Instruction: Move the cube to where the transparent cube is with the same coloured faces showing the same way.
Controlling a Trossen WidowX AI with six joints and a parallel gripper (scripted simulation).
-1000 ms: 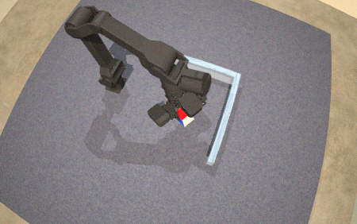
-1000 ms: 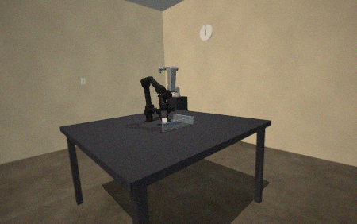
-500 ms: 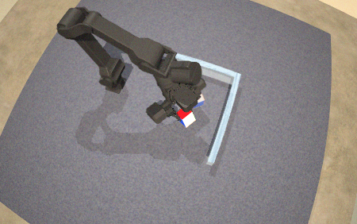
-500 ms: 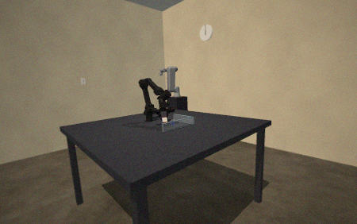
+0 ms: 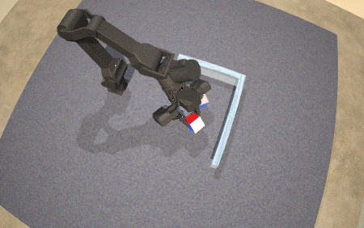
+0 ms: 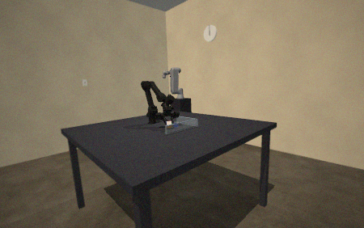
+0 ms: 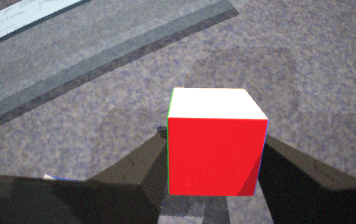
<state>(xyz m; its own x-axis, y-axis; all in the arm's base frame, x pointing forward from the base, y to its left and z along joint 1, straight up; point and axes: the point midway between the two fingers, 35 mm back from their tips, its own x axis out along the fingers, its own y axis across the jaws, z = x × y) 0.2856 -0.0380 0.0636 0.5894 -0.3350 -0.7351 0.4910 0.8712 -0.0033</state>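
The cube (image 5: 195,122) shows red, white and blue faces in the top view. It is lifted above the dark mat, and its shadow lies below it. My gripper (image 5: 189,120) is shut on it. In the wrist view the cube (image 7: 216,142) sits between the two dark fingers, red face toward the camera and white face on top. The transparent cube (image 5: 204,101) lies just behind the gripper near the frame's corner, mostly hidden by the wrist. Only a white and blue part of it shows. In the exterior view the cube (image 6: 169,122) is very small.
A pale blue L-shaped low wall (image 5: 232,109) stands to the right of and behind the gripper; it also shows in the wrist view (image 7: 35,12). The arm's base (image 5: 115,78) stands at the back left. A second, pale robot (image 6: 175,81) stands beyond the table.
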